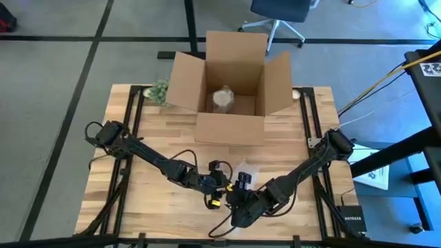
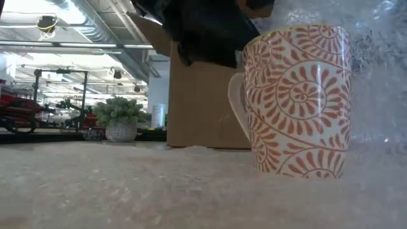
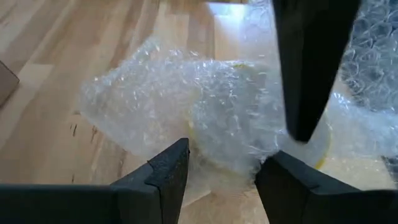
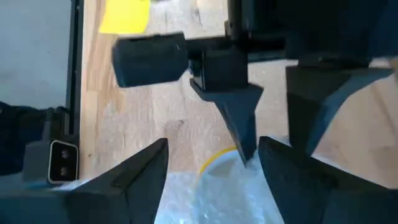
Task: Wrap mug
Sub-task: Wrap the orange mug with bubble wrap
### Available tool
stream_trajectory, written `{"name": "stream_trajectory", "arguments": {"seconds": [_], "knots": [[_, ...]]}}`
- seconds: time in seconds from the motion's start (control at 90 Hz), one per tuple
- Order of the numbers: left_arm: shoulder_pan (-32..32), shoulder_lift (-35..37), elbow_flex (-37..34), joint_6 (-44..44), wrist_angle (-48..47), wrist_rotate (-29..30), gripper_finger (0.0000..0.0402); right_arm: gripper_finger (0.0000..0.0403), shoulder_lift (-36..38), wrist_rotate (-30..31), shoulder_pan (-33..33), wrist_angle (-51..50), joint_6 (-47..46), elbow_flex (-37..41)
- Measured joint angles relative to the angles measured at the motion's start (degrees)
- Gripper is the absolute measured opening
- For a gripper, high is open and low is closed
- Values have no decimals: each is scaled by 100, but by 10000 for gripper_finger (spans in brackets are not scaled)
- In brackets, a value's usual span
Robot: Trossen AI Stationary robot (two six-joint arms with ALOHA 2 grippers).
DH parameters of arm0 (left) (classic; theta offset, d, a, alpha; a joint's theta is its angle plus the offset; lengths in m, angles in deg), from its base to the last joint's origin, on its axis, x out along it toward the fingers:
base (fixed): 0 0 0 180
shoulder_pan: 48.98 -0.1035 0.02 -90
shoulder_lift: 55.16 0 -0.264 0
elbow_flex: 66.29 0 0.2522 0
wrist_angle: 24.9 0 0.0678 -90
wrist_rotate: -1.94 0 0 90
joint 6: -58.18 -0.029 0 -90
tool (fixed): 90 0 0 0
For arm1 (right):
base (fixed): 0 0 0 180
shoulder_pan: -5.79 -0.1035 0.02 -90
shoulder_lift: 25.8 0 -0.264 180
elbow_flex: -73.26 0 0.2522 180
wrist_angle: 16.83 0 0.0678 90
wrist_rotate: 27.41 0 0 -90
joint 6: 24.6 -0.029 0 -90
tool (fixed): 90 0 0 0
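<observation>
Wooden tabletop (image 1: 158,145) carries an open cardboard box (image 1: 231,86) at the back, while near the front edge both arms crowd over the mug (image 2: 297,102) standing on bubble wrap (image 3: 155,106). Wrapping looks underway: the left gripper (image 3: 221,171) and right gripper (image 4: 211,165) both hold their jaws apart over the sheet, so next the film needs pinching and folding across the rim. Only the low view shows the mug's orange swirl pattern; the wrist views seem to show just its yellow rim through plastic.

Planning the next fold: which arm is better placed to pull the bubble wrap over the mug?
Probably left. The left end effector is open right at the clear bubble wrap draped on the orange-patterned ceramic mug; the right end effector hovers above the rim.
</observation>
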Motion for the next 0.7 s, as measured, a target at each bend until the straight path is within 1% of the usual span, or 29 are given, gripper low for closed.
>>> {"name": "stream_trajectory", "arguments": {"seconds": [0.122, 0.167, 0.244, 0.389, 0.467, 0.511, 0.556, 0.578, 0.644, 0.7], "knots": [[0, -4, 0, 4, -8, -1, 154, 237, 17, 16, -21, -725, 5, -561], [0, -4, 0, 4, -9, -1, 154, 237, 23, 120, -45, -887, 4, -676], [1, -1, 0, 7, -12, -7, 154, 237, 22, 367, -50, -1046, 18, -773], [4, 16, 0, 20, -36, -16, 154, 237, 22, 505, -43, -1226, 313, -736], [5, 16, -2, 24, -20, -18, 154, 237, 20, 954, -42, -1248, 609, -695], [5, 16, -4, 24, 2, -18, 154, 237, 20, 1443, -42, -1142, 772, -665], [6, 16, -4, 26, 8, -18, 154, 237, 20, 2054, -39, -904, 780, -602], [6, 16, -7, 64, 8, -8, 154, 237, 20, 2237, -35, -809, 781, -574], [0, 18, -11, 65, 6, -7, 154, 237, 4, 2613, -49, -673, 916, -526], [0, 18, -11, 66, 16, -4, 154, 237, 4, 2676, -47, -616, 1039, -524]]}}
